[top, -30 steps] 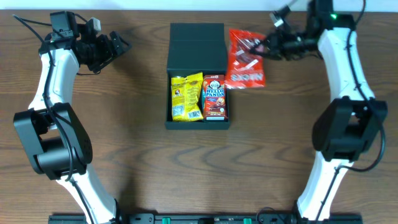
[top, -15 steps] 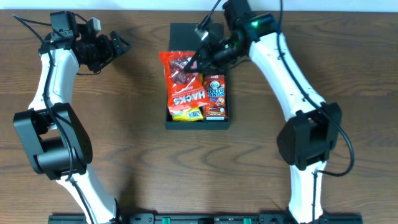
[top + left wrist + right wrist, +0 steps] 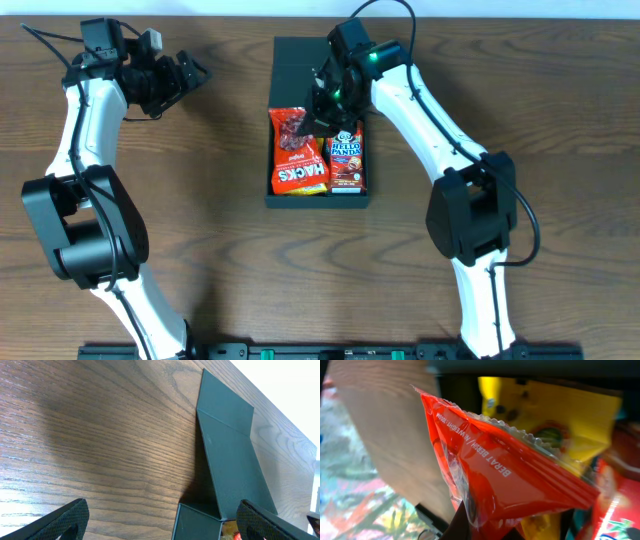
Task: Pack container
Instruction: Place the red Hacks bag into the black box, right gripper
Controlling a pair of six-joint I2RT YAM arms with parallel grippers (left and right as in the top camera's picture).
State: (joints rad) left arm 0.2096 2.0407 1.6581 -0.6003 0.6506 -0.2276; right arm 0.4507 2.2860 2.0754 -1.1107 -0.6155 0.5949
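The dark teal container [image 3: 318, 200] sits at table centre, its flap lid [image 3: 300, 70] lying open behind it. Inside, a red Hacks packet [image 3: 300, 160] lies on the left over a yellow packet [image 3: 570, 415], and a Hello Panda box [image 3: 346, 160] lies on the right. My right gripper [image 3: 318, 112] is shut on the top edge of the red packet [image 3: 500, 475] over the container's back. My left gripper [image 3: 195, 72] is open and empty at the far left, away from the container; its view shows the lid [image 3: 225, 440].
Dark wood table [image 3: 200, 230] all round the container. The table's far edge [image 3: 280, 405] runs just behind the lid. The right arm [image 3: 430, 110] reaches across from the right side over the lid area.
My right gripper has carried the red packet from the table right of the container into the container, over the yellow packet. The left arm has not moved.
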